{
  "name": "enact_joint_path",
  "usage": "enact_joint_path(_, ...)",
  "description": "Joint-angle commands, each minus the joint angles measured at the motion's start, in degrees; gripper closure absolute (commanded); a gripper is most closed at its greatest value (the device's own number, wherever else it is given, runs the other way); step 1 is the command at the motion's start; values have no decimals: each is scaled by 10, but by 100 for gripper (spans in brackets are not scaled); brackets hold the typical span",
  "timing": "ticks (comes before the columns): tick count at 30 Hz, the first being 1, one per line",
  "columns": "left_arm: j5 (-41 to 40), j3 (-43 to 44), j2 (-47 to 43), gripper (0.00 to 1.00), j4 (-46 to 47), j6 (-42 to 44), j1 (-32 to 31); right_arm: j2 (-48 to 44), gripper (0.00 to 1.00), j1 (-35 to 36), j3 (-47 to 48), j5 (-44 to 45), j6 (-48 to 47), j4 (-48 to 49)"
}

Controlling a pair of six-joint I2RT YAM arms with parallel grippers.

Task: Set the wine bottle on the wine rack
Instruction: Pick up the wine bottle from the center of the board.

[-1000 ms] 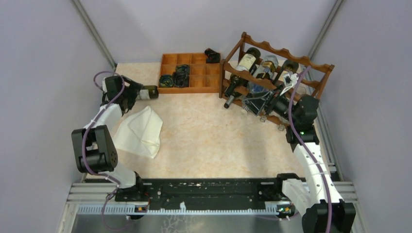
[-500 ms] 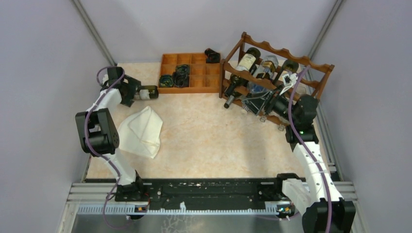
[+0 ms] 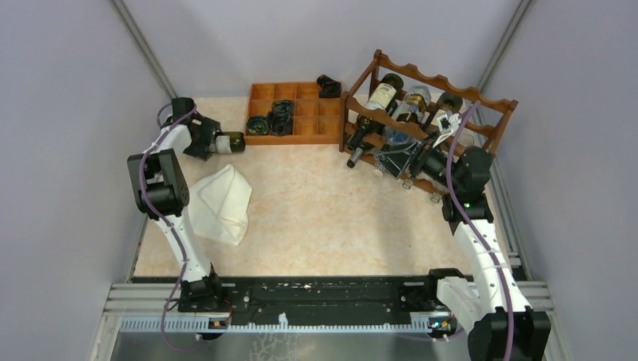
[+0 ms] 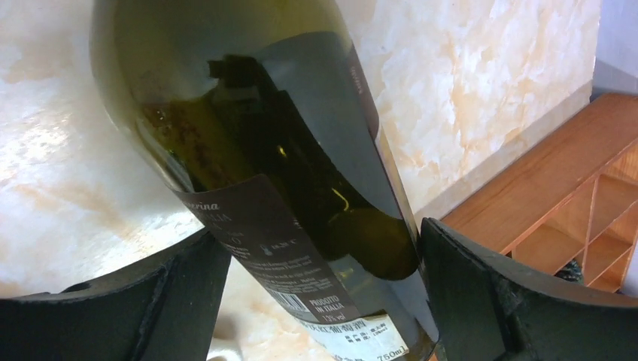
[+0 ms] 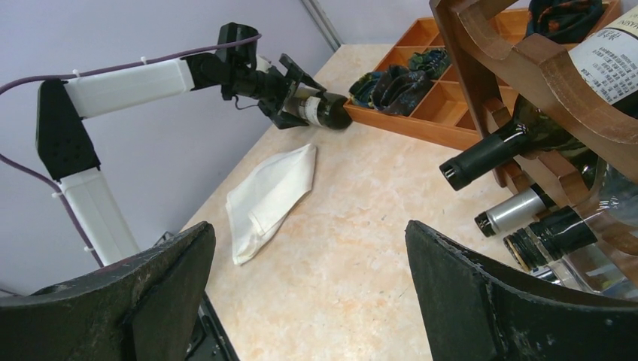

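Nearest:
- A cream cloth [image 3: 222, 199] lies rumpled close to the left edge of the tabletop [image 3: 338, 218].
- Farther back on the right, the right end effector [image 3: 402, 162] hovers just in front of the wine rack's lower tier. Its fingers are spread wide with nothing between them.
- Near the far-left corner, the wine bottle [image 3: 227, 142] lies on its side on the tabletop, well apart from the wine rack.
- The left end effector [image 3: 205, 143] straddles the bottle's labelled body, fingers wide apart. Whether they press the glass cannot be told.
- An orange-brown compartment tray [image 3: 301, 138] sits at the far edge, just beside the bottle.
- The wine rack [image 3: 444, 86] stands in the far-right corner with several bottles [image 3: 384, 94] lying in it.
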Motion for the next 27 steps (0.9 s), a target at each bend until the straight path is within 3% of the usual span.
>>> enact_joint_path(1, 0, 35, 43, 7, -59, -53, 8, -3, 5, 6, 4, -1, -3, 23)
enact_joint_path(4, 12, 45, 57, 19, -68, -66, 9, -7, 5, 5, 3, 0, -5, 20)
enact_joint_path(6, 20, 46, 61, 21, -67, -71, 9, -9, 5, 5, 4, 1, -7, 17)
enact_joint_path(12, 42, 67, 94, 4, -79, -68, 10, -10, 5, 6, 6, 0, -6, 20)
enact_joint_path(16, 81, 80, 117, 4, -90, -73, 11, -12, 5, 6, 6, -3, -6, 18)
enact_joint_path(19, 100, 79, 123, 16, -88, -77, 11, -16, 5, 6, 4, -1, -7, 14)
enact_joint_path(24, 132, 58, 85, 59, -59, -43, 13, -21, 5, 6, 4, -1, -9, 9)
enact_joint_path(27, 136, 10, 18, 74, -6, 10, 13, -21, 5, 6, 3, -2, -11, 8)
